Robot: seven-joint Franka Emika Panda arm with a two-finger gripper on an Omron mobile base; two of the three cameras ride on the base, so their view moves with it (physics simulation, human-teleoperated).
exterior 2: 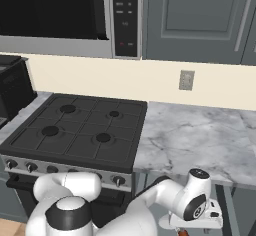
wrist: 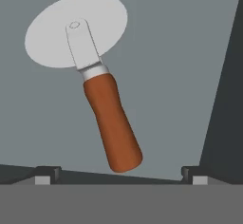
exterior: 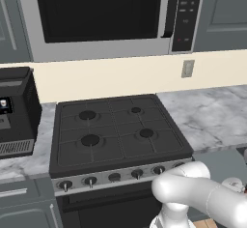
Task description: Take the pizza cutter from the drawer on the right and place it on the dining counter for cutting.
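Hand view: cutter [wrist: 95, 80] flat on grey drawer [wrist: 180, 52] floor, round blade far, reddish-brown handle pointing back toward gripper [wrist: 121, 175]. Fingertips set wide, one each side of handle's butt end, holding nothing. Probably light, rigid, smooth; thin blade sharp and slippery, poor for pinching. Best taken across the thick handle, mid-length, for balance. Right base view: hand low beside stove [exterior 2: 75, 125].

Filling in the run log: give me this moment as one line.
phase: pre-grasp | end effector: open, above pizza cutter | pizza cutter: flat in drawer, untouched
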